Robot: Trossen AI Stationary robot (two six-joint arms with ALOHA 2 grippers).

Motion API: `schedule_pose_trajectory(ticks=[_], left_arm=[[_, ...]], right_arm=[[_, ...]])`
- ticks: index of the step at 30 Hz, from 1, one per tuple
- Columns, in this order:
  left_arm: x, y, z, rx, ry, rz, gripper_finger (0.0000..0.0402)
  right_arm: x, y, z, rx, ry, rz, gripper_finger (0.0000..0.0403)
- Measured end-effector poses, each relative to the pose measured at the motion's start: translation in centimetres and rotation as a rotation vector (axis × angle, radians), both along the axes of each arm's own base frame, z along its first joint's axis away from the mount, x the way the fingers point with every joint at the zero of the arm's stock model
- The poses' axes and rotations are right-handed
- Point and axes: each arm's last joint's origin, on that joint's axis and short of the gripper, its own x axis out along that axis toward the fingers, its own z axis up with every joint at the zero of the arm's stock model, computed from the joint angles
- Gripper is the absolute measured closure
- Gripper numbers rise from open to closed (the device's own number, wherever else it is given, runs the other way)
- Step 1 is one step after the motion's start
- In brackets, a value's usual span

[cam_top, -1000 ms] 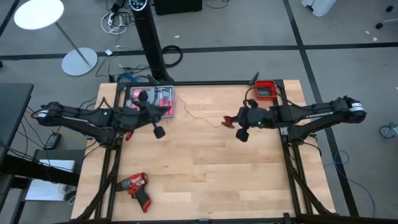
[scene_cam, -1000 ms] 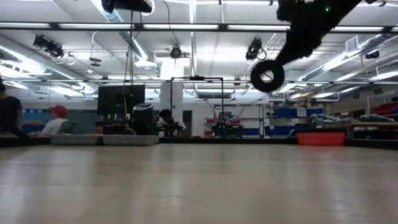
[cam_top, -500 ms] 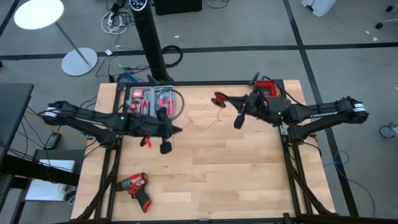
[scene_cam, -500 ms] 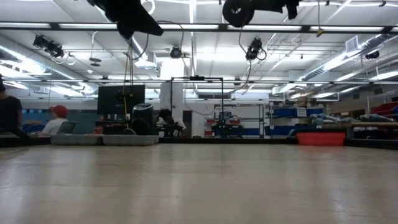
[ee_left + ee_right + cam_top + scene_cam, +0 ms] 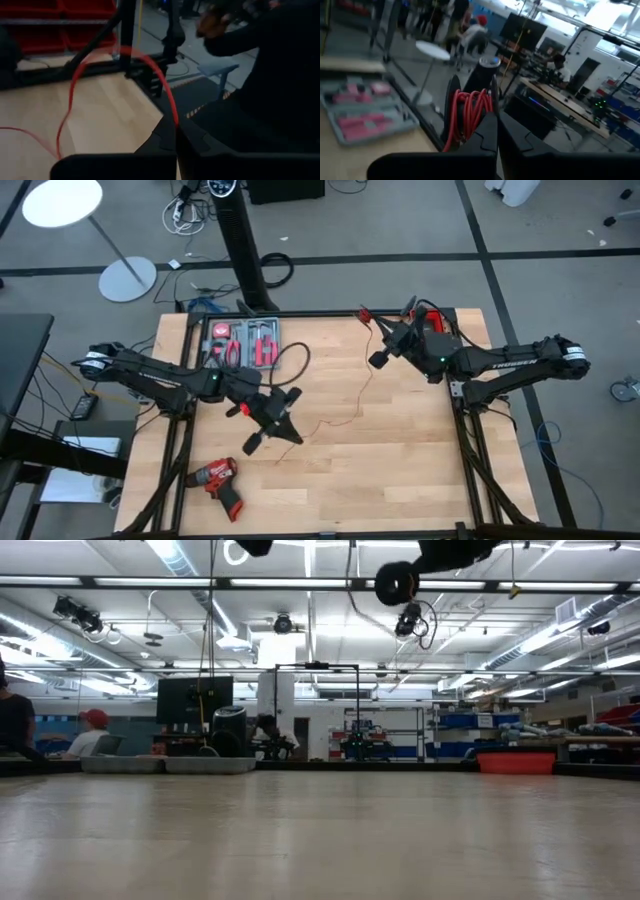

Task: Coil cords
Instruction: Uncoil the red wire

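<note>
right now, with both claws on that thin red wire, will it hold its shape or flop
Probably flop: the thin bright red wire sags in loose curves between the left claw and right claw. It looks light, hanging freely. The loops at the right claw would likely spring apart if released.

Thin bright red wire (image 5: 352, 412), black cable (image 5: 291, 360), light brown wooden table (image 5: 380, 470), red and black drill (image 5: 217, 481), grey tray (image 5: 241, 327) of red-handled tools

From above, the left tool (image 5: 272, 423) hangs over the middle of the wooden tabletop (image 5: 400, 470), with a black cable (image 5: 291, 358) looping up toward the tool tray (image 5: 241, 340). A thin red wire (image 5: 352, 405) runs from it to the right tool (image 5: 381, 352) near the far edge. A red drill (image 5: 220, 483) lies near the front left corner.
</note>
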Motion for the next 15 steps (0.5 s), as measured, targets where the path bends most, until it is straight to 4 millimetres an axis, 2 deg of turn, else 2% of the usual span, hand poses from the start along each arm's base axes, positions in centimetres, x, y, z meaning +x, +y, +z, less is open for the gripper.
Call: schedule_pose_trajectory(ticks=[5, 15], left_arm=[[-1.5, 0.4, 1.8, -0.003, -0.066, 0.033, 0.0402], [-3.6, 1.3, 3.7, 0.079, -0.159, 0.176, 0.0402]], right_arm=[[-0.2, 0.3, -1.7, 0.006, 0.183, -0.02, 0.0403], [-1.6, 2.9, -5.0, 0.051, 0.517, 0.112, 0.0403]])
